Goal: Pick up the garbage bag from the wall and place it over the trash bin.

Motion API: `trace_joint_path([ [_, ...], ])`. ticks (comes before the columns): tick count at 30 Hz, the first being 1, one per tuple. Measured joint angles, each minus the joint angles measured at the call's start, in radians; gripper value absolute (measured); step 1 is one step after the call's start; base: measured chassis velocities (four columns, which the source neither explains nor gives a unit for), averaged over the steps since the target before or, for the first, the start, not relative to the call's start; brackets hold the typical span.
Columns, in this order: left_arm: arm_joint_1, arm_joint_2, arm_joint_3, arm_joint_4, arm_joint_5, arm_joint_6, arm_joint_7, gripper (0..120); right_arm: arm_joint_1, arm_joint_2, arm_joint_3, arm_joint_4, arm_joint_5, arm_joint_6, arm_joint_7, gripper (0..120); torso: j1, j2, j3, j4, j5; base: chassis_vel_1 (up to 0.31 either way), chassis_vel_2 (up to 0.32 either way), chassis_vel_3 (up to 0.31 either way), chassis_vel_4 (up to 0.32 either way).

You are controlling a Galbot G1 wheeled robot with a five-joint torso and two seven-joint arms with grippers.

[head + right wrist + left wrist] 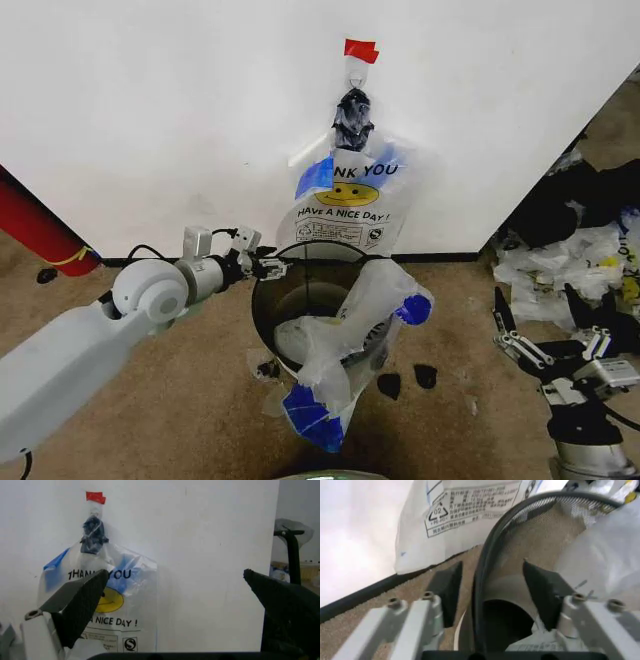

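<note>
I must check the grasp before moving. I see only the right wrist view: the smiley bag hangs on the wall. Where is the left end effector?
Observer: The left end effector is at the trash bin, open, its fingers straddling the rim.
Operator: Is the bin empty?
Observer: No, another white bag with blue patches drapes over its front edge.
Operator: And the bag on the wall?
Observer: The garbage bag hangs directly behind the bin, under red tape.

White rounded arms, black cables, silver screwed pincer (262, 266) with black fingers (449, 588).
</note>
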Motion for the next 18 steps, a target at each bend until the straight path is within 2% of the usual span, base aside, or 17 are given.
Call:
trace_joint_path([
  [2,-0.009,-0.002,0.011,0.014,0.014,0.005,0.010,39,0.000,0.001,-0.001,0.000,0.000,0.000,0.000,100,0.000,0.000,0.000,0.0000,0.0001,0.000,0.000,0.000,0.000],
  [4,-0.009,-0.003,0.012,0.015,0.014,0.005,0.011,39,0.000,0.001,-0.001,0.000,0.000,0.000,0.000,100,0.000,0.000,0.000,0.0000,0.0001,0.000,0.000,0.000,0.000],
  [5,-0.013,-0.005,0.019,0.026,0.025,0.009,0.018,30,-0.001,0.002,0.001,0.000,0.000,0.000,0.000,100,0.000,0.000,0.000,0.0000,0.0000,0.000,0.000,0.000,0.000],
  [10,-0.010,-0.003,0.018,0.021,0.024,0.021,0.014,9,-0.002,-0.002,0.005,-0.004,0.003,0.001,0.001,100,0.000,0.000,0.000,0.0000,-0.0001,0.000,0.000,0.000,0.000],
  [14,-0.002,-0.004,0.013,0.003,0.006,0.023,-0.032,2,0.000,-0.001,0.000,-0.004,0.001,0.000,0.001,100,0.000,0.000,0.000,0.0000,0.0000,0.000,0.000,0.000,0.000],
  [17,0.041,-0.010,-0.021,-0.045,-0.057,0.016,-0.141,2,0.003,-0.002,-0.002,-0.007,-0.001,-0.002,0.001,100,0.000,0.000,0.000,-0.0002,0.0001,0.000,0.000,0.000,0.000],
  [18,0.041,-0.010,-0.021,-0.045,-0.057,0.016,-0.141,2,0.003,-0.002,-0.002,-0.007,-0.001,-0.002,0.001,100,0.000,0.000,0.000,-0.0002,0.0001,0.000,0.000,0.000,0.000],
])
